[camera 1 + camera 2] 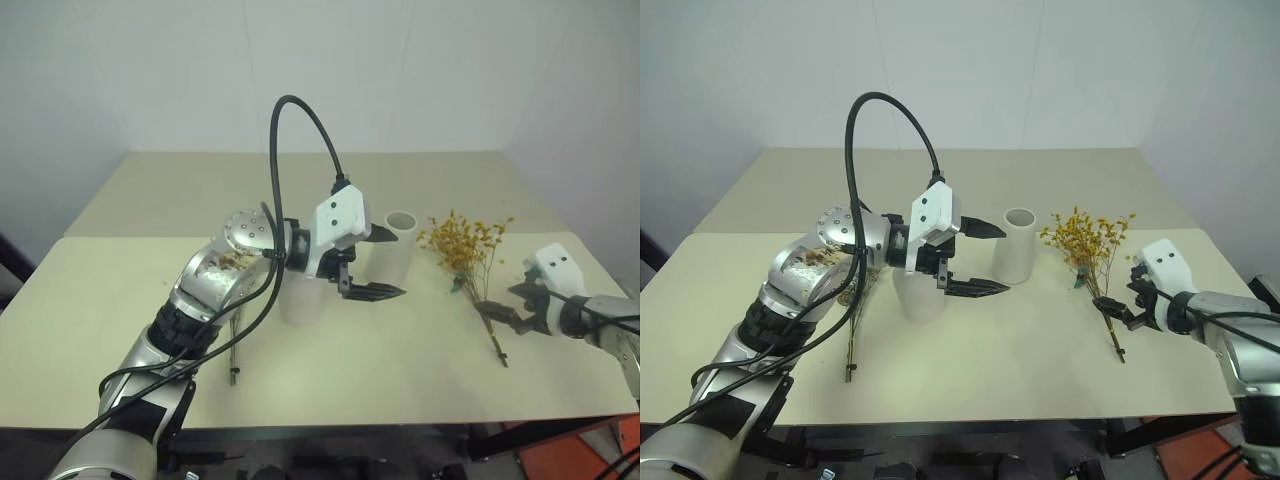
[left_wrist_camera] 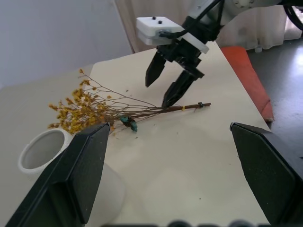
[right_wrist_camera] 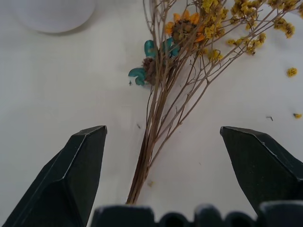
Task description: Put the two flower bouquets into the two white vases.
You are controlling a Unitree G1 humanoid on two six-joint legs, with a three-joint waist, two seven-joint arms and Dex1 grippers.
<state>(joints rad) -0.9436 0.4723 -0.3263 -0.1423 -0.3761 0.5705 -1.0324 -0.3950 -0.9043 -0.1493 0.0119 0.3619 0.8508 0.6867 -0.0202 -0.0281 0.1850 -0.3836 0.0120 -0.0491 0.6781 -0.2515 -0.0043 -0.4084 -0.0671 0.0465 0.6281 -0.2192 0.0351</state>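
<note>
The bushy yellow-orange bouquet (image 1: pixel 464 243) lies on the table at the right, its thin stems (image 3: pixel 150 126) running toward the front edge. My right gripper (image 1: pixel 512 308) hovers open over those stems, one finger on each side, not touching them. The taller white cylinder vase (image 1: pixel 400 250) stands just left of the blossoms. My left gripper (image 1: pixel 377 264) hangs open and empty in front of that vase, pointing right. The shorter rounded vase (image 1: pixel 920 298) stands behind the left wrist, partly hidden. The slimmer bouquet lies under my left arm; its stem (image 1: pixel 851 345) shows.
The beige table (image 1: pixel 400 380) ends near the front, and a second table surface (image 1: pixel 200 180) extends behind it. A black cable (image 1: pixel 300 120) loops high above my left wrist. Something orange-red (image 1: pixel 590 460) sits on the floor at the right front corner.
</note>
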